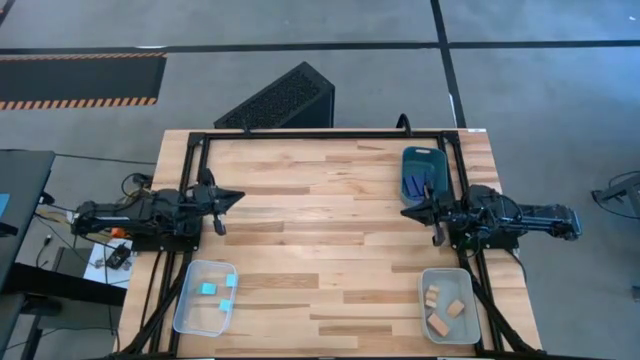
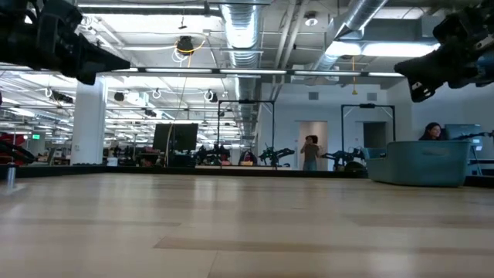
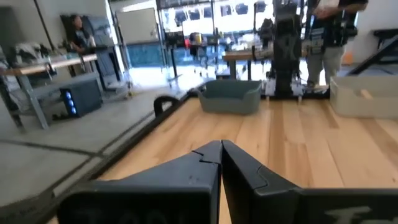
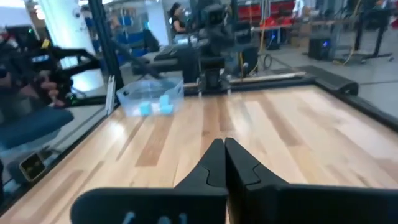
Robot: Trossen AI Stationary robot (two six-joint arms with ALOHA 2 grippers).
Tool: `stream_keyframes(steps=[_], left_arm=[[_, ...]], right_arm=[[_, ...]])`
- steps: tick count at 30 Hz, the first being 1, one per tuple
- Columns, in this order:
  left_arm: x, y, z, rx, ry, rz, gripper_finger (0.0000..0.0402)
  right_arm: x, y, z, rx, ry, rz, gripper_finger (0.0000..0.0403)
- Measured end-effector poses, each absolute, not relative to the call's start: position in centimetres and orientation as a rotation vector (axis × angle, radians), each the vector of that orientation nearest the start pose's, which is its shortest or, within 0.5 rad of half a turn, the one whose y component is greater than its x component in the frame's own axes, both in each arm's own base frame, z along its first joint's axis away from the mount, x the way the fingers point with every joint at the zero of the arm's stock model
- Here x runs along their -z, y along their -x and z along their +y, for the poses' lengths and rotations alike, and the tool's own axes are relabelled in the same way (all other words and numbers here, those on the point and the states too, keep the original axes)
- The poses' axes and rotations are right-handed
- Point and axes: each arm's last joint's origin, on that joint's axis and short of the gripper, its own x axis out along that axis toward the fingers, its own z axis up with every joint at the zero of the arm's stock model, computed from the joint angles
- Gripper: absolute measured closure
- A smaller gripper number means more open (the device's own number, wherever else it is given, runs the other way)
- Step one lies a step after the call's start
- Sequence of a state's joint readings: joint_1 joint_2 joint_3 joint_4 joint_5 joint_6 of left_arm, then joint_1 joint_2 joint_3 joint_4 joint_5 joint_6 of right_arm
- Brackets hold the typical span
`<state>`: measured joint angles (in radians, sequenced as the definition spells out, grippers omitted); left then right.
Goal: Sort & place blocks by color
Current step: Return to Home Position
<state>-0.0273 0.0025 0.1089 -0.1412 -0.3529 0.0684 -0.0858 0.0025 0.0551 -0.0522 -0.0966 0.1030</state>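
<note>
Cyan blocks (image 1: pixel 210 290) lie in a clear tray (image 1: pixel 190 310) at the table's near left; the right wrist view shows the same tray (image 4: pixel 134 93) and blocks (image 4: pixel 155 106). Pale wood blocks (image 1: pixel 447 310) lie in a grey tray (image 1: pixel 428 285) at the near right. Dark blue blocks (image 1: pixel 413 183) lie in a dark teal tray (image 1: pixel 423 155) at the far right. My left gripper (image 1: pixel 240 196) hovers shut, pointing level, at the table's left edge. My right gripper (image 1: pixel 404 211) hovers shut and level by the right edge, beside the teal tray. Both hold nothing.
A black frame rail (image 1: pixel 330 133) runs around the table. A dark perforated case (image 1: pixel 280 100) lies on the floor past the far edge. Bare wood (image 1: pixel 320 230) stretches between the two grippers. People stand in the room beyond the table (image 2: pixel 311 150).
</note>
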Motion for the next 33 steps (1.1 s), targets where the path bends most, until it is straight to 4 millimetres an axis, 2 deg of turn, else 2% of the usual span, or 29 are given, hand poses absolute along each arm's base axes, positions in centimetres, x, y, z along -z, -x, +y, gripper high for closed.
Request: stream_keyframes(steps=[5,8,10,13,19,26,33], left_arm=[[-18.3,-9.1,0.7,-0.29,-0.09,0.032,0.0401],[-17.4,-9.5,0.6,-0.258,-0.075,-0.041,0.0401],[-17.5,-9.6,0.5,-0.244,-0.096,-0.073,0.0402],[-17.3,-9.6,0.7,-0.255,-0.126,-0.058,0.0402],[-17.2,-9.7,0.6,-0.196,-0.061,-0.059,0.0402],[-17.3,-9.6,0.8,-0.262,-0.125,-0.057,0.0402],[-17.3,-9.6,0.8,-0.261,-0.117,-0.057,0.0402]], right_arm=[[-17.5,-9.4,-0.2,-0.081,-0.113,0.031,0.04],[-17.4,-9.5,0.0,-0.133,-0.123,-0.01,0.04],[-17.2,-9.7,0.0,-0.153,-0.147,-0.05,0.04],[-17.2,-9.7,0.1,-0.162,-0.171,-0.048,0.0399],[-17.0,-9.7,-0.2,-0.064,-0.237,-0.041,0.0385],[-17.0,-9.7,-0.2,-0.063,-0.235,-0.04,0.0365],[-17.0,-9.7,-0.2,-0.062,-0.235,-0.039,0.0365]])
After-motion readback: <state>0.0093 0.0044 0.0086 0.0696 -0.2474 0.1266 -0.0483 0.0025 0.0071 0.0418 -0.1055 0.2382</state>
